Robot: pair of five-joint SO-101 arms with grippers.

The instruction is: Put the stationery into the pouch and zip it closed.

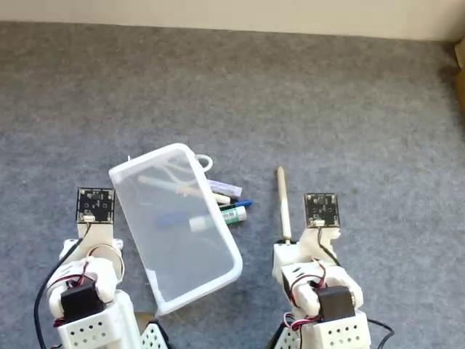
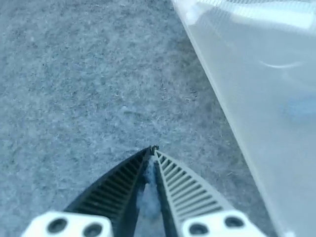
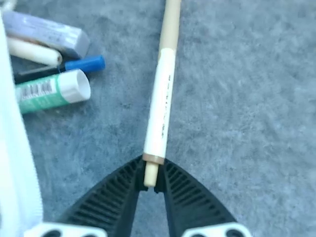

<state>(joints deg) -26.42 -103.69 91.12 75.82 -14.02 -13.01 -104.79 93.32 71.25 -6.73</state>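
Note:
A translucent white pouch (image 1: 178, 229) lies slanted on the grey carpet, its wall (image 2: 261, 84) close beside my left gripper (image 2: 153, 150), which is shut and holds nothing. Several stationery items stick out from the pouch's right side: a lilac stick (image 3: 47, 33), a cream pen (image 3: 32, 52), a blue-capped pen (image 3: 84, 64) and a green-and-white glue stick (image 3: 52, 91). More shapes show through the pouch; I cannot tell if they are inside or beneath it. A beige-and-white pen (image 1: 282, 203) lies apart, and my right gripper (image 3: 150, 177) is shut on its near end (image 3: 150, 173).
Grey carpet (image 1: 349, 116) stretches open behind and to the right of the pen. A pale wall strip (image 1: 218, 14) runs along the far edge. Both arm bases (image 1: 87, 305) stand at the front edge.

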